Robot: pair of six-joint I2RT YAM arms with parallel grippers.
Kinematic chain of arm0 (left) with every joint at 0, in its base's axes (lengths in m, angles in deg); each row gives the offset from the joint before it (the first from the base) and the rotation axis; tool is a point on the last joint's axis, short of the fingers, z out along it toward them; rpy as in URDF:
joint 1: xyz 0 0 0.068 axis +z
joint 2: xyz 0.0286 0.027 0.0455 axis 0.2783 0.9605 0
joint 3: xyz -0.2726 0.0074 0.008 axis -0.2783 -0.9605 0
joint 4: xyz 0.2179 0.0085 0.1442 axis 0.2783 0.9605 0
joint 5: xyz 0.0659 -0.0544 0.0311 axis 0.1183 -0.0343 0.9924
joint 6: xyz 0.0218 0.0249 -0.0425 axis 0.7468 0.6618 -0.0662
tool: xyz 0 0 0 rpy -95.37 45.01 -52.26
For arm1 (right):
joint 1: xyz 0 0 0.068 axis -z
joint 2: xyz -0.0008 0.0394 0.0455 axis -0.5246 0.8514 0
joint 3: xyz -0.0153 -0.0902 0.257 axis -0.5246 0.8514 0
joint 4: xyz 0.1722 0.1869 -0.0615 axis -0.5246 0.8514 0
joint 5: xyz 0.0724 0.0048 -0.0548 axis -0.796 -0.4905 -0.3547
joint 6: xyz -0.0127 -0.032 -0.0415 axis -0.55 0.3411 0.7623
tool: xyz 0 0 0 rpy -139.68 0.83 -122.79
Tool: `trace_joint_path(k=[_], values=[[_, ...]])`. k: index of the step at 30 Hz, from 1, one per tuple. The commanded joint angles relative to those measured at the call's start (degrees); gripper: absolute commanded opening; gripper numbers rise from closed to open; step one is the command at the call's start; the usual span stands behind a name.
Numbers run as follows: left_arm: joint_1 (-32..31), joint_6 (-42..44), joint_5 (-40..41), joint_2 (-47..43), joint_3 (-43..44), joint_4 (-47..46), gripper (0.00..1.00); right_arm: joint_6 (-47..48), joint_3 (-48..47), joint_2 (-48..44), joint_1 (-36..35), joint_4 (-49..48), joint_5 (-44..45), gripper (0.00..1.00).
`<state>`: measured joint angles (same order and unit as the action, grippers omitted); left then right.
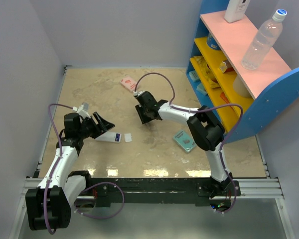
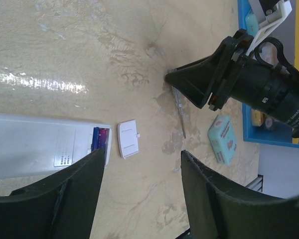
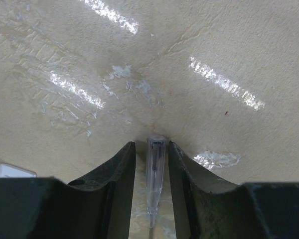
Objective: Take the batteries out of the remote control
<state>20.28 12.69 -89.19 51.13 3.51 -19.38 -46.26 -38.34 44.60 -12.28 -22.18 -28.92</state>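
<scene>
The remote control (image 2: pixel 40 149) lies flat on the table (image 1: pixel 154 154) beneath the left claw (image 2: pixel 140 154), whose jaws stand wide and hold nothing. Batteries (image 2: pixel 99 138) show in its open end, with the loose cover (image 2: pixel 128 146) just beside it. Beyond the remote, the right claw (image 3: pixel 150 145) straddles a slim clear tool (image 3: pixel 154 169), jaws parted and not pinching it. Closing off-centre could roll that tool away, and prying an unpinned remote may shove it sideways.

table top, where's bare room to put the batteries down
Bare: the far left corner between the wall and the pink packet, and the near strip between the battery cover and the teal box. Crowded: around the remote control, left claw and right claw.
</scene>
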Motion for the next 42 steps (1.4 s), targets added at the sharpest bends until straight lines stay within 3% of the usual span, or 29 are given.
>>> trace_joint_path(k=[1,3,4,7,12,15,20,31,42], values=[[0.2,0.3,-1.5,-0.9,-0.2,-0.4,0.66,1.3,-1.8,-0.3,0.2,0.6,1.1,0.33],[0.1,0.7,-1.3,-0.9,-0.2,-0.4,0.66,0.8,-1.5,0.0,0.2,0.7,1.7,0.27],[0.1,0.7,-1.3,-0.8,-0.2,-0.3,0.65,0.5,-1.4,0.0,0.2,0.8,2.8,0.17],[-0.2,0.9,-2.2,-1.1,-0.2,-1.1,0.63,-1.4,-1.7,-1.1,0.2,1.3,3.5,0.00],[-3.6,-0.3,-2.5,-1.3,-0.2,-4.8,0.61,-8.0,-1.6,-7.7,0.3,0.4,0.3,0.00],[-10.0,-2.0,-1.8,-0.1,0.1,-8.1,0.60,-14.2,0.3,-12.9,0.2,-2.2,-3.8,0.00],[-15.8,-4.6,-1.4,2.8,0.9,-16.4,0.59,-21.3,6.6,-20.7,0.3,-13.6,-12.1,0.00],[-19.2,-8.1,-5.8,6.1,2.5,-28.3,0.57,-31.6,14.6,-29.4,0.1,-18.4,-10.5,0.00],[-26.8,-4.3,1.4,11.7,8.5,-25.5,0.55,-32.9,16.4,-30.9,-0.3,-19.0,-9.4,0.00]])
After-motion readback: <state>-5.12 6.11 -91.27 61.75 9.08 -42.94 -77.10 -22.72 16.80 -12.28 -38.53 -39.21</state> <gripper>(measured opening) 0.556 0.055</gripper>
